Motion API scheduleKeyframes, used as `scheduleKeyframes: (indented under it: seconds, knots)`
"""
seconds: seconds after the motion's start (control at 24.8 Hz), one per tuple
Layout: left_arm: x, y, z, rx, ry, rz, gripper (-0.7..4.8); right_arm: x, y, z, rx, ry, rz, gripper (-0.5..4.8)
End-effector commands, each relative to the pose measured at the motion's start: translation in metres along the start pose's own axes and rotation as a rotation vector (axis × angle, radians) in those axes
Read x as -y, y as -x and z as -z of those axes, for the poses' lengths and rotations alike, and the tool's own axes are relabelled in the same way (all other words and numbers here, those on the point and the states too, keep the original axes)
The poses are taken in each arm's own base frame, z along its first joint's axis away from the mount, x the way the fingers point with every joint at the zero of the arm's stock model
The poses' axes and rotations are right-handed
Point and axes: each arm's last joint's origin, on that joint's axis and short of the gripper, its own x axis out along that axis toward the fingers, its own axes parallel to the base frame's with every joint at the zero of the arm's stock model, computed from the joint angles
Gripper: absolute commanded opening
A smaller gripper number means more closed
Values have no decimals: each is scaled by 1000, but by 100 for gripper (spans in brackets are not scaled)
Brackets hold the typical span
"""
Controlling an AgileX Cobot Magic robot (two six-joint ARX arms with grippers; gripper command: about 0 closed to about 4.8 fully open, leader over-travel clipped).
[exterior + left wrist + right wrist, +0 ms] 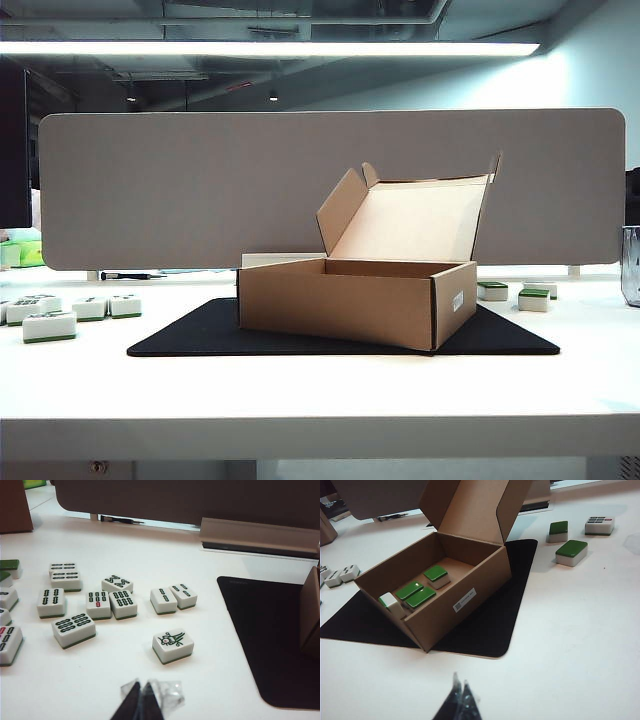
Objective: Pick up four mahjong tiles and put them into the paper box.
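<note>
The paper box (340, 305) stands open on a black mat (190, 338), its lid tilted up at the back. In the right wrist view the paper box (465, 580) holds several mahjong tiles (435, 574), most of them green face up. My right gripper (460, 682) is shut and empty over the white table in front of the box. My left gripper (141, 686) is also shut and empty, just short of a loose tile with a bird drawing (173, 645). Neither gripper shows in the exterior view.
Many loose tiles (98, 603) lie on the table left of the mat, and a few more (571, 552) lie to its right. A grey partition (200, 190) runs behind the table, with a dark pen (125, 275) at its foot and a glass (631, 265) at far right.
</note>
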Motion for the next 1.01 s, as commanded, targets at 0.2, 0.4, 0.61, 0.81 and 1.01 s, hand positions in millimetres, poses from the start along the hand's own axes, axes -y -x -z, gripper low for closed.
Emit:
scheduleKeyframes:
  seconds: [0.2, 0.4, 0.61, 0.81, 1.01]
  knots:
    - [-1, 0, 9, -67, 8, -8, -5, -1, 1, -3, 25, 7, -5, -1]
    - [-1, 0, 11, -81, 4, -8, -5, -1, 1, -3, 25, 7, -5, -1]
    - [-1, 0, 11, -80, 4, -5, -5, -1, 1, -3, 25, 7, -5, -1]
    - [-1, 0, 11, -80, 4, -5, -5, -1, 1, -3, 25, 7, -5, -1]
    - [-1, 0, 11, -80, 4, -5, -5, -1, 1, -3, 25, 13, -4, -1]
